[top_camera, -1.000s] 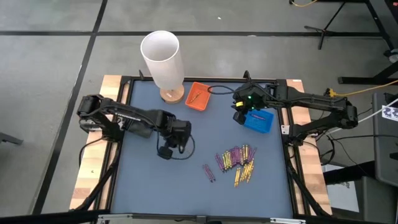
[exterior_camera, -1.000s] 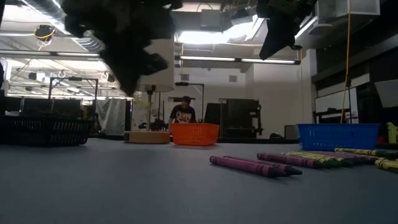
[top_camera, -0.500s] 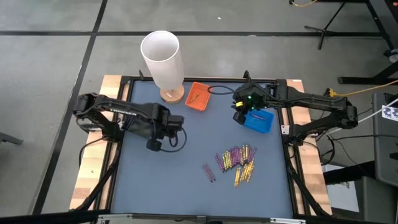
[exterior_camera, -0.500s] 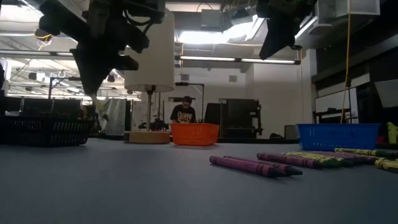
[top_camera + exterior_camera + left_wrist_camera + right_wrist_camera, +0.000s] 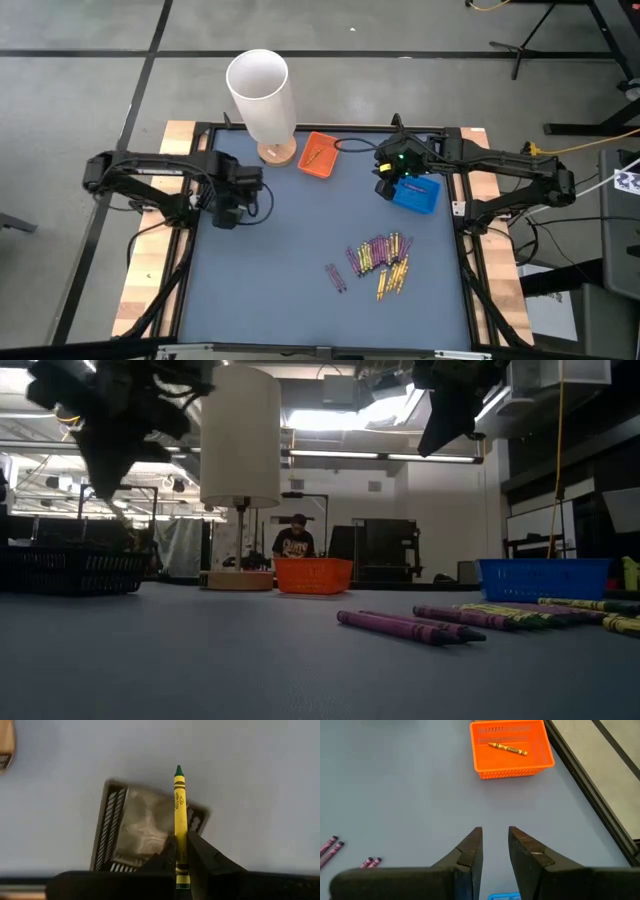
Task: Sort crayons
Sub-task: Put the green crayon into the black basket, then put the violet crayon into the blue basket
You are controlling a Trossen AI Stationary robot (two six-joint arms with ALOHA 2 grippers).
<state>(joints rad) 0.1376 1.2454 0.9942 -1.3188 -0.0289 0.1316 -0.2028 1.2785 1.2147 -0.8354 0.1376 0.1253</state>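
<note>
The crayons (image 5: 380,262) lie in a loose heap in the lower right of the mat in the high view, purple and yellow mixed, with a couple of purple ones (image 5: 336,277) a little apart to the left of the heap. In the low view they show as a row along the right, the nearest purple pair (image 5: 410,626) out in front.

One yellow crayon (image 5: 179,815) is clamped between the fingers of the left gripper (image 5: 180,860), its green tip pointing out ahead. Straight below it in the left wrist view sits a dark tray (image 5: 115,832). In the high view that gripper (image 5: 228,212) hangs at the mat's left edge, the arm folded back over the table's left rail.

An orange tray (image 5: 317,155) stands near the top centre of the mat with one yellow crayon (image 5: 507,748) lying in it. Beside it, to the left, a tall white lamp (image 5: 262,98) on a wooden foot leans across the top edge. A blue tray (image 5: 416,193) sits right of centre.

The right gripper (image 5: 388,184) hovers just beside the blue tray's left edge, fingers slightly parted and holding nothing (image 5: 495,851).

The middle and lower left of the mat (image 5: 270,290) are bare. A black frame rims the mat on all sides. Beyond the table, in the low view, a person (image 5: 294,540) sits far off behind the orange tray.
</note>
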